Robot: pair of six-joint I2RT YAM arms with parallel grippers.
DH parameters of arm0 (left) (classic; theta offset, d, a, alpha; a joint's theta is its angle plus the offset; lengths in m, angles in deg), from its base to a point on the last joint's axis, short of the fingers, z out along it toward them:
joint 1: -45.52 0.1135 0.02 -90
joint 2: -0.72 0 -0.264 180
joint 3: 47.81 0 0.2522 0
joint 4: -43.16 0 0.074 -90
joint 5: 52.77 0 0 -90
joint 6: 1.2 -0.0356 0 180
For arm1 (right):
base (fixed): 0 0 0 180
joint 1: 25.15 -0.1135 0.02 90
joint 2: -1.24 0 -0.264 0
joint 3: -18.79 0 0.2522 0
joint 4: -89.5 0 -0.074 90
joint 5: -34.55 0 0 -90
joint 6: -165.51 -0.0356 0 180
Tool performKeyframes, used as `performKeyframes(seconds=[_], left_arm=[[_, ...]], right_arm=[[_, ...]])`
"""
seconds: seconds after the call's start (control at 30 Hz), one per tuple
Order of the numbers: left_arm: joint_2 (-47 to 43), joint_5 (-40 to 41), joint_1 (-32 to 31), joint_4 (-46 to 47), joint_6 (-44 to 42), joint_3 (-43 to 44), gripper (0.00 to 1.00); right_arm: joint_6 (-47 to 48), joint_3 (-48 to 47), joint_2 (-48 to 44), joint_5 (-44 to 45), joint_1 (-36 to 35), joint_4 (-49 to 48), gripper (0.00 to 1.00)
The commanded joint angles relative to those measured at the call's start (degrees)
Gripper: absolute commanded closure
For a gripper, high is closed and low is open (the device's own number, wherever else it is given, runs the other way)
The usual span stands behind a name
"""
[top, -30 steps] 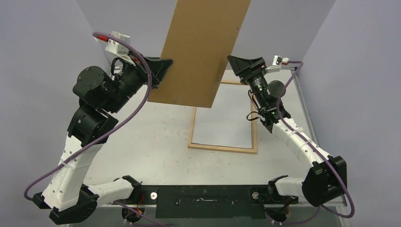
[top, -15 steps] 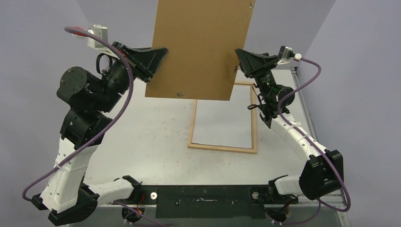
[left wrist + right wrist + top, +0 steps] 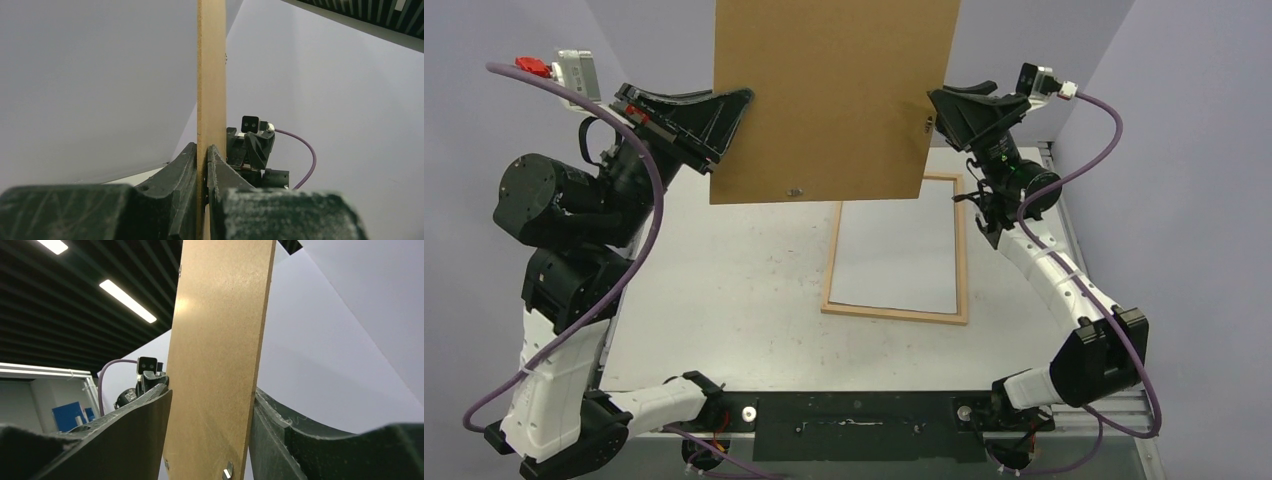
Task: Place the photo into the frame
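A plain brown backing board point(image 3: 834, 90) hangs upright in the air over the back of the table. My left gripper point(image 3: 724, 115) is shut on its left edge, and the left wrist view shows the board point(image 3: 211, 75) edge-on, pinched between the jaws point(image 3: 202, 160). My right gripper point(image 3: 936, 110) straddles the board's right edge. In the right wrist view the board point(image 3: 225, 340) passes between the half-spread jaws point(image 3: 212, 400), close to the right finger. The light-wood frame point(image 3: 896, 313) lies flat on the table below. The photo is out of view.
Grey walls close in the table at the back and on both sides. Purple cables loop from both wrists. A black base plate point(image 3: 854, 425) runs along the near edge between the arm bases.
Both arms rose and the board swung from tilted to square, shifting left. The right jaws narrowed around the board's right edge. The left grip held.
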Motion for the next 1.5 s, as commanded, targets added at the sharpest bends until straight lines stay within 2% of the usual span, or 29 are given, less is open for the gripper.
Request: performKeyframes(seconds=[0.0, 0.17, 0.3, 0.37, 0.53, 0.77, 0.93, 1.13, 1.47], left_arm=[[0.27, 2.26, 0.22, 1.80, -2.73, 0.65, 1.00], [0.09, 0.27, 0.22, 2.02, -2.38, -0.08, 1.00], [-0.74, 0.68, 0.22, 1.96, -2.29, -0.89, 1.00], [-1.34, 1.05, 0.22, 2.11, -2.49, -1.29, 1.00], [-1.88, 1.46, 0.22, 2.25, -2.50, -1.88, 1.00], [-2.43, 1.24, 0.22, 1.90, -2.21, -2.32, 1.00], [-2.50, 0.80, 0.22, 2.20, -1.53, -2.97, 1.00], [-1.87, -0.04, 0.22, 2.89, -0.72, -3.74, 1.00], [-2.68, -0.39, 0.22, 4.63, -0.58, -6.81, 1.00]], right_arm=[[-4.85, -7.59, 1.59, -4.10, -0.12, -7.64, 0.49], [-6.00, -9.57, 3.00, -3.82, -0.05, -8.75, 0.52], [-4.10, -10.64, 3.21, -4.68, 0.48, -6.65, 0.39], [-2.55, -10.68, 3.14, -5.42, 0.75, -5.29, 0.36], [-3.71, -11.27, 4.57, -6.98, 1.30, -6.44, 0.41], [-9.06, -12.28, 7.41, -9.88, 5.11, -11.67, 0.37], [-12.88, -16.05, 9.27, -14.34, 6.90, -12.66, 0.39], [-14.45, -18.02, 9.21, -17.42, 7.02, -11.69, 0.51], [-18.33, -19.42, 9.61, -16.65, 7.09, -12.22, 1.00]])
